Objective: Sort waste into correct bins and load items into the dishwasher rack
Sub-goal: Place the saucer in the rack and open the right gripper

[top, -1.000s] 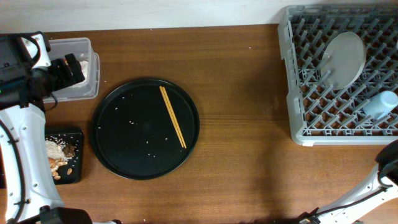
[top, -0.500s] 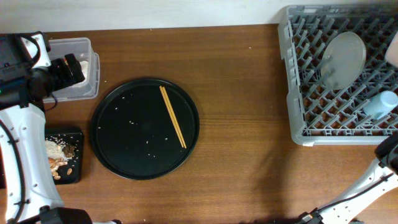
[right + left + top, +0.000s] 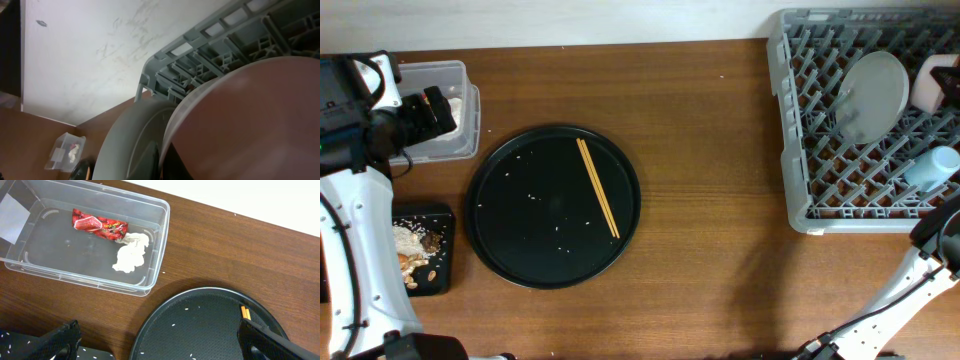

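Bowl (image 3: 932,82) had moved in over the rack (image 3: 782,120), beside the plate (image 3: 872,95), right claw (image 3: 167,159) closed on its rim. Left claw (image 3: 160,347) stood open, empty. Only chopsticks (image 3: 598,187) seemed left to load.

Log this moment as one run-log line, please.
left gripper: open near clear tub | right gripper: shut on pink bowl over rack | chopsticks: on black tray

Print on the red wrapper (image 3: 97,225) is too small to read.
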